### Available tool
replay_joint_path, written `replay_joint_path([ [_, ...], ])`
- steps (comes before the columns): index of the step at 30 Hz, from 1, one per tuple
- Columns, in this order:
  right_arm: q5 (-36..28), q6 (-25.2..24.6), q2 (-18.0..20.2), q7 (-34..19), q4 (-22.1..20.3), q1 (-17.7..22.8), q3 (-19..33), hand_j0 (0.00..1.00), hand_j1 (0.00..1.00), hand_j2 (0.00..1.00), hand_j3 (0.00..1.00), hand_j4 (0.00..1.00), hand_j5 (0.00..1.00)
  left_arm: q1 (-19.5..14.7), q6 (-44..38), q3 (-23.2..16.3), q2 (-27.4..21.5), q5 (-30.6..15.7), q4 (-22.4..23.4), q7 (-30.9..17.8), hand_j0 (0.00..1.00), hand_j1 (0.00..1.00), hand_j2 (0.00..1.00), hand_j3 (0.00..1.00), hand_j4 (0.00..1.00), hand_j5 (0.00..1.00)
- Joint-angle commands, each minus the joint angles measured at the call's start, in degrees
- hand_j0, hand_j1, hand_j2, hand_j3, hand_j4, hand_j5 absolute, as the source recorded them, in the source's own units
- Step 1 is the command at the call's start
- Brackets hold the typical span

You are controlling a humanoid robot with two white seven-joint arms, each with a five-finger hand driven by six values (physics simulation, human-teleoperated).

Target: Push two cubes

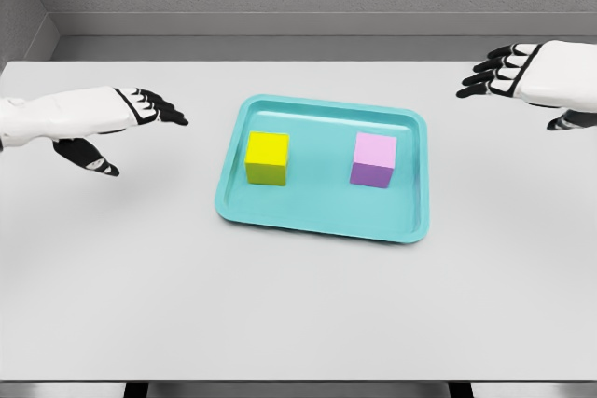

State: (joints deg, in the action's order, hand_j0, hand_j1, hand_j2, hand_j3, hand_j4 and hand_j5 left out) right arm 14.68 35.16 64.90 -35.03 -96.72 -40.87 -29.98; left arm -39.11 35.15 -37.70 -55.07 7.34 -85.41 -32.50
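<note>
left hand: we see it over the worktop left of the tray, fingers stretched flat twd it, thumb hanging below, holding nothing.
right hand: raised at far right, well apart from tray, fingers extended & loose, holding nothing.
yellow cube: upright in tray's left half.
purple cube: in tray's right half, apart from the yellow one.

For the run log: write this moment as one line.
left hand: open, left of tray | right hand: open, right of it | yellow cube, purple cube: in tray, apart, untouched
</note>
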Motion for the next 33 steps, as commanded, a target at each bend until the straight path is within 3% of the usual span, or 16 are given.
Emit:
replay_joint_path([
  [1,-0.35,-0.16,-0.03,0.03,-0.75,0.00,0.01,1.00,1.00,1.00,1.00,1.00,1.00,0.00,-0.15,-0.01,-0.04,-0.31,-0.02,-0.46,1.00,1.00,1.00,1.00,1.00,1.00],
  [3,-0.35,-0.16,0.14,0.03,-0.75,-0.09,0.01,1.00,1.00,1.00,1.00,1.00,1.00,-0.09,-0.15,-0.01,0.14,0.48,-0.02,-0.55,1.00,1.00,1.00,1.00,1.00,1.00],
  [5,-1.67,-0.16,0.84,0.03,-0.49,-0.62,0.10,1.00,1.00,1.00,1.00,1.00,1.00,-1.76,-0.15,-0.27,3.56,4.96,0.60,-0.55,0.86,0.86,0.86,0.86,0.86,0.86],
  [6,-2.02,-0.16,1.37,0.03,-0.49,-0.09,-1.04,0.73,0.73,0.73,0.73,0.73,0.73,-2.90,-0.15,-0.62,4.27,6.11,0.95,-0.46,0.67,0.67,0.67,0.67,0.67,0.67],
  [7,-1.59,-0.16,0.76,0.03,-0.66,-0.79,-5.87,0.28,0.28,0.28,0.28,0.28,0.28,-4.30,-0.15,-2.29,4.36,5.58,2.35,-0.11,0.57,0.57,0.57,0.57,0.57,0.57],
  [8,-1.23,-0.16,0.67,0.03,-0.66,-0.88,-7.64,0.08,0.08,0.08,0.08,0.08,0.08,-5.97,-0.15,-3.87,5.67,5.49,5.95,0.07,0.58,0.58,0.58,0.58,0.58,0.58],
  [9,0.69,-0.16,0.76,0.03,-0.49,-0.79,-8.34,0.00,0.00,0.00,0.00,0.00,0.00,-6.59,-0.15,-6.85,8.31,6.10,7.54,-0.37,0.58,0.58,0.58,0.58,0.58,0.58],
  [12,11.42,-0.16,-3.63,0.03,-0.13,-1.14,-11.50,0.00,0.00,0.00,0.00,0.00,0.00,-8.26,-0.15,-10.64,11.21,6.19,8.51,-0.37,0.58,0.58,0.58,0.58,0.58,0.58],
  [14,14.59,-0.16,-5.66,0.03,0.39,-3.34,-15.37,0.00,0.00,0.00,0.00,0.00,0.00,-8.70,-0.15,-10.82,11.21,6.19,9.04,-0.37,0.57,0.57,0.57,0.57,0.57,0.57],
  [18,17.05,-0.16,-9.97,0.03,1.27,-6.59,-21.43,0.00,0.00,0.00,0.00,0.00,0.00,-8.70,-0.15,-11.52,12.18,8.21,8.86,-0.55,0.55,0.55,0.55,0.55,0.55,0.55],
  [21,17.66,-0.16,-12.69,0.03,3.03,-7.12,-22.58,0.00,0.00,0.00,0.00,0.00,0.00,-9.76,-0.15,-11.52,14.20,9.71,9.30,-2.50,0.41,0.41,0.41,0.41,0.41,0.41],
  [23,17.75,-0.16,-15.85,0.03,9.00,-8.35,-23.81,0.00,0.00,0.00,0.00,0.00,0.00,-9.76,-0.15,-11.52,15.08,10.15,9.39,-2.50,0.40,0.40,0.40,0.40,0.40,0.40],
  [33,18.45,-0.16,-19.46,0.03,15.33,-11.60,-26.18,0.00,0.00,0.00,0.00,0.00,0.00,-10.11,-0.15,-11.52,17.71,14.10,9.39,-2.50,0.40,0.40,0.40,0.40,0.40,0.40],
])
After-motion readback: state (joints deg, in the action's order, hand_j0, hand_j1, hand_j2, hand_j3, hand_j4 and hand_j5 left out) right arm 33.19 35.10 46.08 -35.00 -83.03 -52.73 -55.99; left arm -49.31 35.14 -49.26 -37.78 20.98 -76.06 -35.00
